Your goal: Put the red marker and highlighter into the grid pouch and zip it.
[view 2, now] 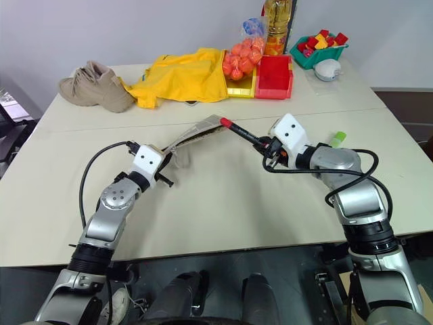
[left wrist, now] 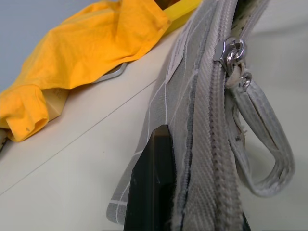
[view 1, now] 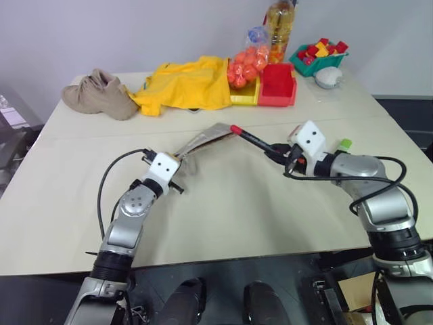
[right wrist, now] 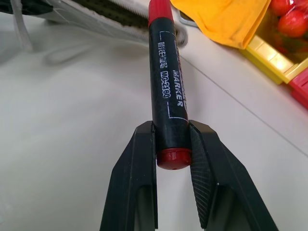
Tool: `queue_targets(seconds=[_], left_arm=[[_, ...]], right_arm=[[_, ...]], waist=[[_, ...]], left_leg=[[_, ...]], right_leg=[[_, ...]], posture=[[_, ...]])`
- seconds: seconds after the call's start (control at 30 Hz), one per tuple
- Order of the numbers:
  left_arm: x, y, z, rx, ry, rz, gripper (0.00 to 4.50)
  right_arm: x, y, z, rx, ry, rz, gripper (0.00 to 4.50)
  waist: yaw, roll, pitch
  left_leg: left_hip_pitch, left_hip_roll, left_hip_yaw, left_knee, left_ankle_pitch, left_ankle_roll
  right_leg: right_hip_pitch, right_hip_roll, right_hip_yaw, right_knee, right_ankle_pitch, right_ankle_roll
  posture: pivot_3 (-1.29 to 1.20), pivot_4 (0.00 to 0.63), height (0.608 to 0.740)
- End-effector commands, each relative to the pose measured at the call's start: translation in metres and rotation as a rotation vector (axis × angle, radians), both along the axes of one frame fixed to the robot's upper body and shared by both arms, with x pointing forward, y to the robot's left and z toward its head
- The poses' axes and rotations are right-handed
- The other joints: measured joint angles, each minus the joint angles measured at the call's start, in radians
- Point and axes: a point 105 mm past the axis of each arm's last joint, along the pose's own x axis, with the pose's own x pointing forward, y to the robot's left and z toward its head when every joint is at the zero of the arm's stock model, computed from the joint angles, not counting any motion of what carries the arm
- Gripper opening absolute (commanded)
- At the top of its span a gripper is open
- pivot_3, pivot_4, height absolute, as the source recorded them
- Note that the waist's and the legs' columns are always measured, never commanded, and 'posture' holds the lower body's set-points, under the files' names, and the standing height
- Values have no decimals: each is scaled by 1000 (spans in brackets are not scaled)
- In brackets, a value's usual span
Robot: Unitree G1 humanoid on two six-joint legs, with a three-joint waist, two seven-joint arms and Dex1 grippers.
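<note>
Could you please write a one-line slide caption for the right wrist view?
Right gripper clamps the red marker near its end, pointing it toward the grid pouch.

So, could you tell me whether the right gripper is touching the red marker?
Touching: the right wrist view shows the right gripper clamping the red marker between both fingers.

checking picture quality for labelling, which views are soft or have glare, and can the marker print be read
Right wrist view: the red marker is sharp, its white print legible, while the bins behind it are soft. Left wrist view: the grid pouch zipper is fairly crisp; the yellow cloth behind is blurred. Left eye view: even lighting, soft shadows on the table, no strong glare.
</note>
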Motion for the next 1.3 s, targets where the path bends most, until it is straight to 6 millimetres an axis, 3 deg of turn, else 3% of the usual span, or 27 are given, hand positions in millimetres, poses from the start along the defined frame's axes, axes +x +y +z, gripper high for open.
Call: queue_targets(seconds=[0.03, 0.47, 1.13, 1.3], left_arm=[[-2, -5, 13, -6, -49, -25, 0], [-2, -8, 13, -10, -51, -32, 0], [-10, -15, 17, -27, -62, -72, 0], [-19, -27, 19, 32, -89, -163, 0]], right_arm=[[-2, 10, 12, -11, -51, 33, 386], [-22, 16, 12, -23, -52, 152, 386], [-8, 12, 4, -93, -50, 113, 386], [-10, 20, 9, -215, -113, 175, 386]], waist=[[-1, 0, 0], [-1, 0, 0], [-1, 0, 0], [-1, 0, 0]], left_leg=[[0, 0, 0, 0, 0, 0], [0, 0, 0, 0, 0, 0], [0, 0, 0, 0, 0, 0], [0, 0, 0, 0, 0, 0]], right_leg=[[0, 0, 0, 0, 0, 0], [0, 0, 0, 0, 0, 0], [0, 0, 0, 0, 0, 0], [0, 0, 0, 0, 0, 0]], posture=[[0, 150, 740], [0, 150, 740], [0, 150, 740], [0, 150, 740]])
